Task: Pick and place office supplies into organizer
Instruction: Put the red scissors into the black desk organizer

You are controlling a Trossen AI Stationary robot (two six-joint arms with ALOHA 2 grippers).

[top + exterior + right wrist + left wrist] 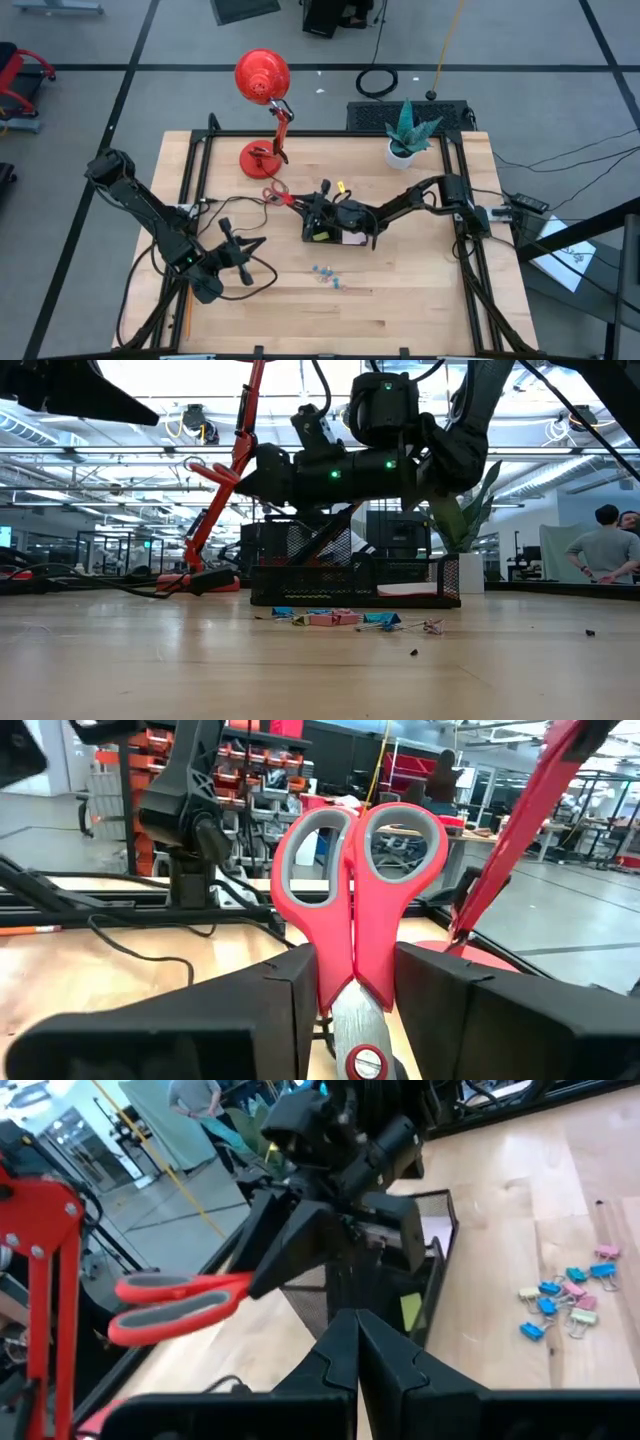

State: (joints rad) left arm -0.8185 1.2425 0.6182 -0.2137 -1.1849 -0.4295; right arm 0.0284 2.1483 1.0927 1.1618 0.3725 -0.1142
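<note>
Red-handled scissors [355, 910] were clamped in your right gripper [318, 208], held in the air just left of the black organizer [335, 232] mid-worktop [420, 300]. Left gripper [240, 252] was closed, empty, near the front-left. Clips [328, 275] lay loose beside the organizer.

We see the table [400, 300] evenly and brightly lit from overhead, with only soft, short shadows under the arms. In the low view, ceiling strip lights glare white toward twelve o'clock, leaving the right gripper [262, 478] a dark silhouette. The near tabletop there is blurred. In the right wrist view the scissors [355, 910] are sharp, while the room behind goes soft.
</note>
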